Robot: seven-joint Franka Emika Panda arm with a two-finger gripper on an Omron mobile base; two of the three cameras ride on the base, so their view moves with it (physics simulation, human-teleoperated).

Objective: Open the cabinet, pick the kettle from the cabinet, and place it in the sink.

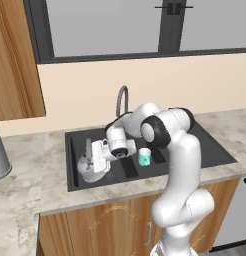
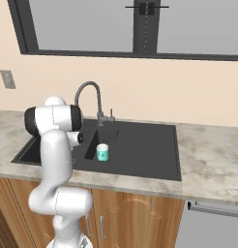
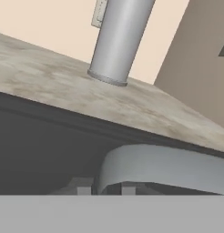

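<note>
- The gripper is low inside the left basin of the sink, clamped on the arched handle of the kettle; in the hand view that handle curves as a pale band straight across between the finger tips.
- The kettle's rounded body hangs directly under the hand, at or just above the black basin floor; contact with the floor cannot be judged from these views.
- The kettle's handle runs crosswise to the jaws, so letting go should call for a plain opening and backing out along the fingers before lifting.
- Beside the kettle, the basin's left wall is close on one side and the divider on the other; the teal cup stands past the divider, apart from the kettle.
- The faucet arches behind the arm, so the free room after backing out seems upward and toward the robot.
- On the counter left of the sink stands a tall grey cylinder, well clear of the rim.
- The placing step looks nearly done; only the release seems left.
</note>
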